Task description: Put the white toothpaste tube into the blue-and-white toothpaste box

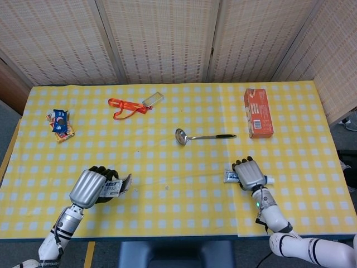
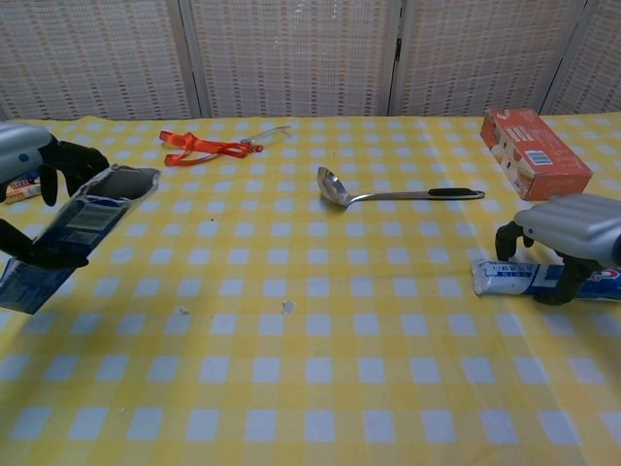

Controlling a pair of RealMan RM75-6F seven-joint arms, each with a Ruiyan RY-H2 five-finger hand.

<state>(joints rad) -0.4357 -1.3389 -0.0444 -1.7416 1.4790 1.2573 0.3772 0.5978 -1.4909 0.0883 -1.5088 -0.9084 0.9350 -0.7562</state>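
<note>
A yellow-and-white checked tablecloth point(image 1: 184, 167) covers the table, with woven beige folding screens point(image 1: 162, 39) standing behind it. The left hand point(image 2: 39, 209) grips the blue-and-white toothpaste box point(image 2: 73, 233), tilted above the cloth with its open end up. The right hand point(image 2: 572, 243) is curled over the white toothpaste tube point(image 2: 509, 278), which lies flat on the cloth; a firm hold cannot be told. Farther back lie a steel ladle point(image 1: 203, 136), an orange carton point(image 1: 257, 112), an orange lanyard point(image 1: 127, 106) and small snack packets point(image 1: 60, 124).
</note>
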